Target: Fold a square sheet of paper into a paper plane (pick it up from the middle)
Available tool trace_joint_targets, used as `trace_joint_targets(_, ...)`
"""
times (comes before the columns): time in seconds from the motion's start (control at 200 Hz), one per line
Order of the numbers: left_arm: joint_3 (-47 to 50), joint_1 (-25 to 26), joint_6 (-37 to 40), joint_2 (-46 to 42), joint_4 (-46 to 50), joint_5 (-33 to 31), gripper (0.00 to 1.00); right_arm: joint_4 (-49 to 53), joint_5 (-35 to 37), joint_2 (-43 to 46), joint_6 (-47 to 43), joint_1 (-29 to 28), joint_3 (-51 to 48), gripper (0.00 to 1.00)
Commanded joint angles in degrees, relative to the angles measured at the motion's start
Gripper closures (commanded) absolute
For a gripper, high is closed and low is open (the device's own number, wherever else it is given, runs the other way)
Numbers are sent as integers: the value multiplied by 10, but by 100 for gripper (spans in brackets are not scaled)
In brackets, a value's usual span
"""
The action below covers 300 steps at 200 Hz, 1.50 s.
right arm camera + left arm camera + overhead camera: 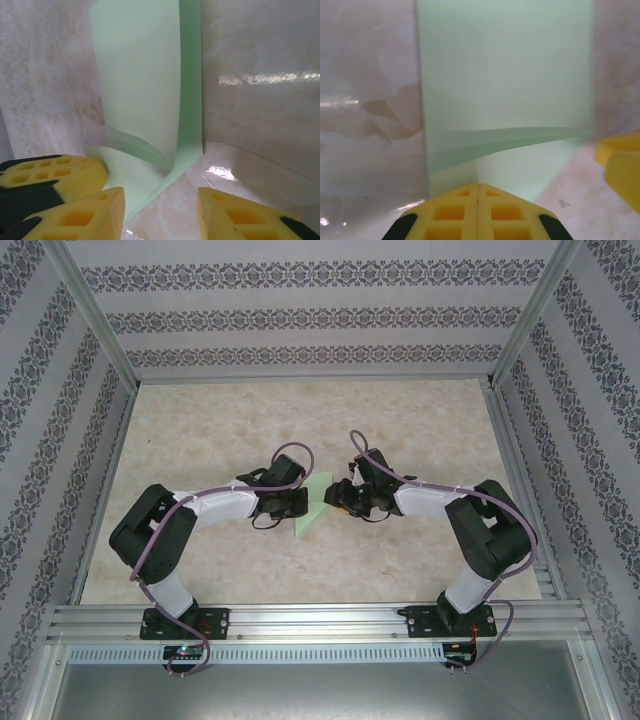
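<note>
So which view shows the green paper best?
The right wrist view: the sheet of paper is sharp, with one layer curled over the other. The left wrist view has the paper close but soft and cropped, its near edge in the shut left hand. In the top view the paper is a small green sliver.

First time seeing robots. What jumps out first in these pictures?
A pale green sheet of paper, partly folded with one layer curling up, lies at the middle of the marbled table. The left pincer is shut on the paper's edge, and the right pincer, with yellow fingers, stands open beside it.
</note>
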State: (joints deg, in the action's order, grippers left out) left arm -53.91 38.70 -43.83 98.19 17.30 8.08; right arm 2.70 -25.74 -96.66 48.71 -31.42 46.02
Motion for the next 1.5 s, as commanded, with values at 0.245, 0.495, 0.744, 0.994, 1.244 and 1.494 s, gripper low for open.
trace_joint_targets(0.245, -6, 1, 11, 21, 33, -36, 97, -37, -19, -32, 14, -6, 18, 63)
trace_joint_targets(0.495, -8, 1, 14, 24, 33, -29, 97, -46, -38, -47, 15, -6, 29, 67)
trace_joint_targets(0.744, -9, 1, 17, 19, 31, -20, 97, -59, -48, -67, 35, -6, 37, 70)
trace_joint_targets(0.994, -13, 1, 34, -14, 22, -11, 88, -99, -72, -87, 62, -5, 35, 71)
trace_joint_targets(1.244, -7, -6, 52, -39, 11, -12, 80, -124, -88, -99, 75, -4, 34, 80)
trace_joint_targets(1.494, 16, -6, 84, -90, -16, 3, 65, -109, -33, -44, 87, -4, 10, 94)
